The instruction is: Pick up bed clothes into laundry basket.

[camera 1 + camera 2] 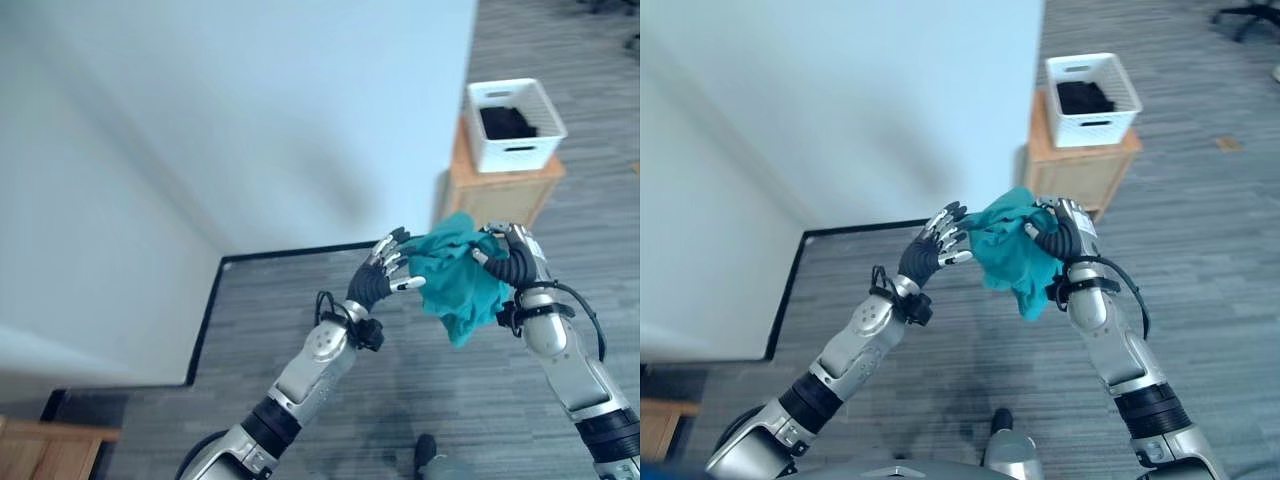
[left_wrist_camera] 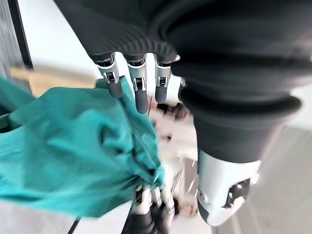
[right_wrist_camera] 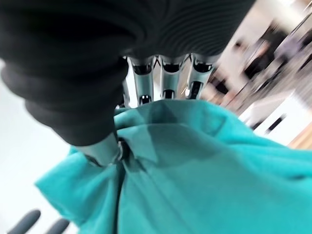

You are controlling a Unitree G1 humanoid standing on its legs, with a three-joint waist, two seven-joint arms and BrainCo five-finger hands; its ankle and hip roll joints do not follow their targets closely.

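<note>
- While the teal garment [image 1: 458, 275] hangs bunched between both hands above the grey floor [image 1: 400, 370], you are in the carry step, well short of the white laundry basket [image 1: 514, 122].
- Your right hand [image 1: 510, 258] has its fingers curled into the cloth, holding it; your left hand [image 1: 392, 268] touches the cloth's edge with fingers spread open, thumb apart, not pinching it.
- The basket sits on a wooden cabinet [image 1: 500, 185] by the white wall, something dark already inside.
- Next, I judge, you must carry the garment over the rim before letting go.
- Your eye views show the basket; your right wrist view shows the fingers [image 3: 168, 85] buried in teal folds.
</note>
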